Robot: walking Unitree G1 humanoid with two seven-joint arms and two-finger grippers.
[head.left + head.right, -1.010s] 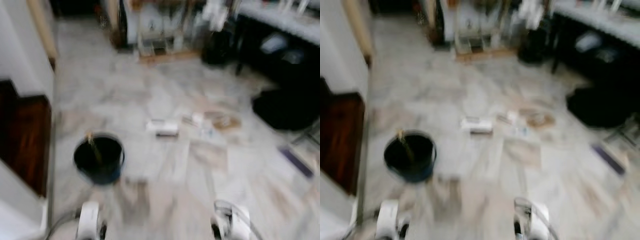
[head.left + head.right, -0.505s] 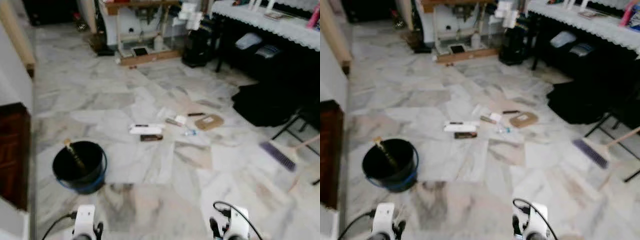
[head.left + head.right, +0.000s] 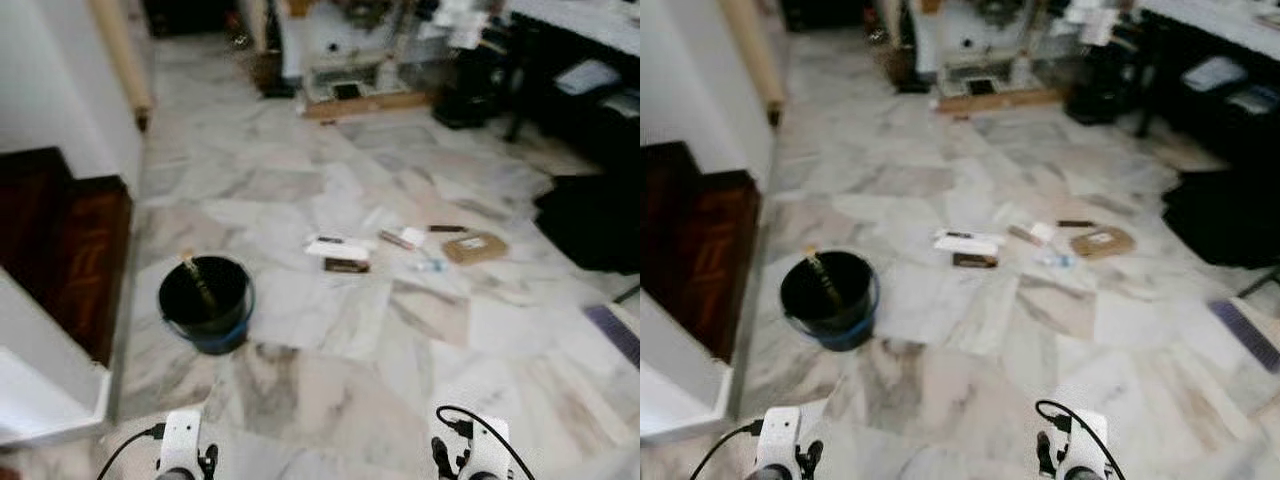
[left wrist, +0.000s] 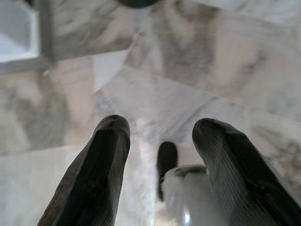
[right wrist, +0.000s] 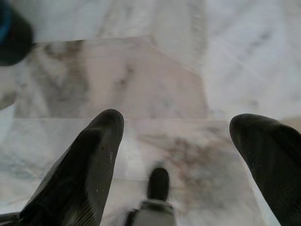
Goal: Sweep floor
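marble floor point(image 3: 330, 400), white with grey and brown veins, spreads ahead; a black bucket point(image 3: 206, 302) with a blue base stands on it to the left, a stick leaning inside; scattered litter point(image 3: 405, 248), a flat white piece, a dark bar and a brown cardboard scrap among it, lies further out toward the right; a broom head point(image 3: 1244, 334) rests at the far right edge; left gripper point(image 4: 162, 141) and right gripper point(image 5: 176, 129) hang low over bare tile, both with fingers spread apart and holding nothing.
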